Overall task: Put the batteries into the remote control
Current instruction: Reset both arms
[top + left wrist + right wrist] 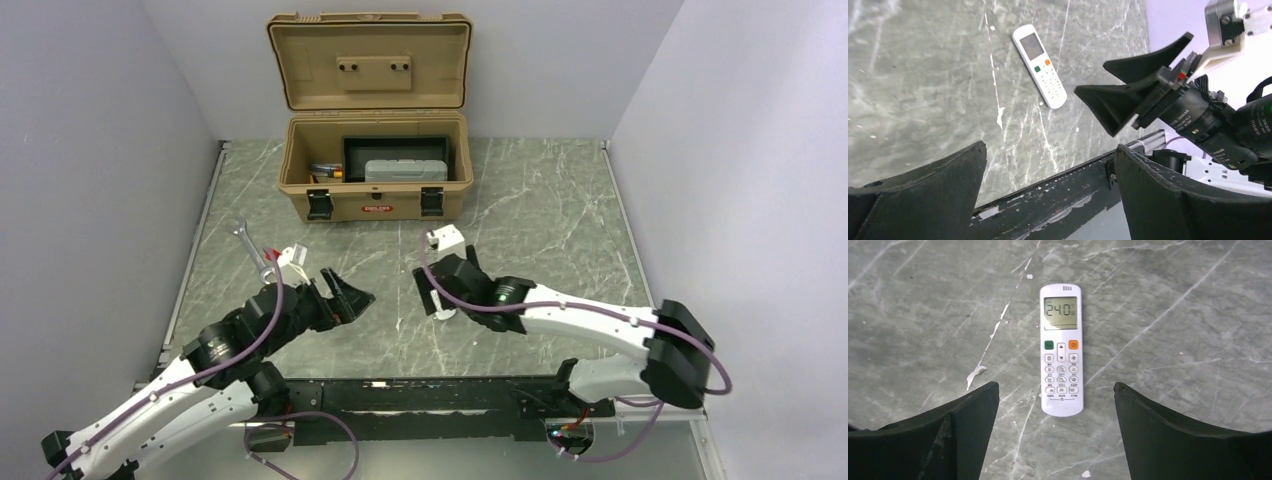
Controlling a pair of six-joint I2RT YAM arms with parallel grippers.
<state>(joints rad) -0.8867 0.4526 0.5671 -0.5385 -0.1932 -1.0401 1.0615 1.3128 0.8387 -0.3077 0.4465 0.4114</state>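
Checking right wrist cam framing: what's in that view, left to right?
Black finger at lower left → white remote control, face up, display lit → second black finger at lower right. Right gripper open, nothing held.

Top view high, looking down, wrist views low and close, both sharing remote control [1061, 350]

Illumination is bright, even and diffuse, from overhead. In the top view the arms cast only soft, faint shadows on the table [560, 210]. The toolbox [372, 195] interior is darker. The marble shows a dull, even sheen. In the right wrist view the remote [1061, 350] is sharp and its screen digits are legible. Fingers [960, 435] close to the lens render near-black, with little detail. In the left wrist view the wall [1168, 20] reads pale lilac, near overexposure.
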